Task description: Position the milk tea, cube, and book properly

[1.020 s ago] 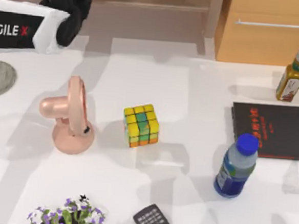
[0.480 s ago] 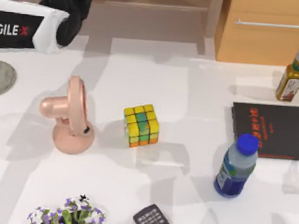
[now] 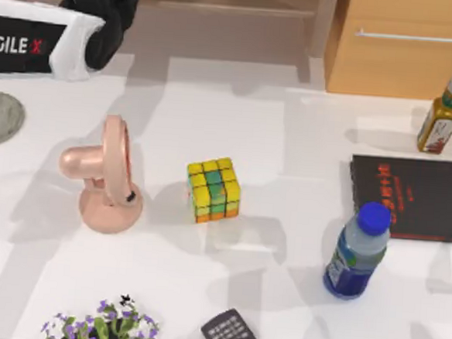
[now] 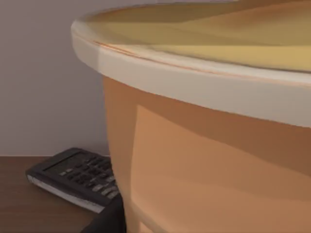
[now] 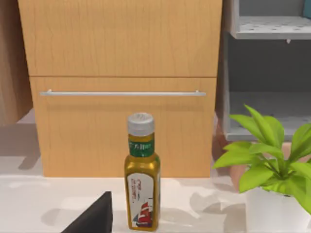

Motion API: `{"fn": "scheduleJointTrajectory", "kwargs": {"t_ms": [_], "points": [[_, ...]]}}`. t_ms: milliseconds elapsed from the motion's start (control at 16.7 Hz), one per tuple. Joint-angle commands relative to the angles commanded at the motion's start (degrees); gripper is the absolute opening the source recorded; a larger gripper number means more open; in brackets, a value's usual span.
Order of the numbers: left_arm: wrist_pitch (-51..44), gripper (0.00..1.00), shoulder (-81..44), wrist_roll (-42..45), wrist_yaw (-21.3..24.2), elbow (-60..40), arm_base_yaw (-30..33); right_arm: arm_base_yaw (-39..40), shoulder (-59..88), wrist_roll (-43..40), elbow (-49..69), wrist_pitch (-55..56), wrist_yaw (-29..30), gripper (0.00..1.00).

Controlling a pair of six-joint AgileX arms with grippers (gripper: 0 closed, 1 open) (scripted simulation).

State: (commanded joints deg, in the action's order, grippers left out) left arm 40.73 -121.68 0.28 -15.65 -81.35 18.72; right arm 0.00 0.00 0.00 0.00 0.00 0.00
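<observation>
The milk tea (image 4: 209, 160), a peach-orange tapered cup with a cream rim, stands very close in the left wrist view. A dark finger (image 4: 109, 221) presses on its wall. My left gripper (image 3: 113, 6) reaches over the brown shelf at the table's far left, shut on the cup. The cube (image 3: 213, 189), mostly yellow with green and orange, sits alone near the table's middle. A teal-blue corner (image 5: 307, 2) shows on a grey shelf unit; I cannot tell whether it is the book. One dark finger (image 5: 92, 218) of my right gripper shows, facing the olive bottle (image 5: 142, 187).
A pink fan (image 3: 105, 178) stands left of the cube. At the right lie a black book (image 3: 414, 198), a blue bottle (image 3: 356, 252) and the olive bottle (image 3: 443, 113). A remote (image 3: 234, 337) and flowers (image 3: 102, 328) sit at the front edge. A wooden cabinet (image 3: 409, 46) stands behind.
The left arm has shifted very slightly at the shelf. The cube and the other things on the table have not moved.
</observation>
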Motion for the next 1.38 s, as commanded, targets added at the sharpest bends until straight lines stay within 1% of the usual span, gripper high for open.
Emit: {"fn": "scheduleJointTrajectory", "kwargs": {"t_ms": [120, 240, 480, 600, 960, 1140, 1260, 1380], "points": [[0.43, 0.0, 0.9, 0.02, -0.32, 0.85, 0.31, 0.0, 0.0, 0.0, 0.0, 0.0, 0.0, 1.0], [1.38, 0.0, 3.78, 0.04, -1.0, 4.02, 0.94, 0.0, 0.0, 0.0, 0.0, 0.0, 0.0, 1.0], [3.17, 0.0, 11.05, 0.09, -2.3, 15.39, 2.13, 0.0, 0.0, 0.0, 0.0, 0.0, 0.0, 1.0], [4.25, 0.0, 14.25, 0.12, -3.04, 19.13, 2.84, 0.0, 0.0, 0.0, 0.0, 0.0, 0.0, 1.0], [4.95, 0.0, 15.32, 0.26, -3.61, 20.38, 3.07, 0.0, 0.0, 0.0, 0.0, 0.0, 0.0, 1.0], [7.62, 0.0, 16.56, 1.0, -5.22, 24.24, 2.86, 0.0, 0.0, 0.0, 0.0, 0.0, 0.0, 1.0], [10.79, 0.0, 16.63, 1.76, -4.26, 29.77, 0.8, 0.0, 0.0, 0.0, 0.0, 0.0, 0.0, 1.0], [14.54, 0.0, 16.08, 2.39, -0.89, 36.4, -3.17, 0.0, 0.0, 0.0, 0.0, 0.0, 0.0, 1.0]]}}
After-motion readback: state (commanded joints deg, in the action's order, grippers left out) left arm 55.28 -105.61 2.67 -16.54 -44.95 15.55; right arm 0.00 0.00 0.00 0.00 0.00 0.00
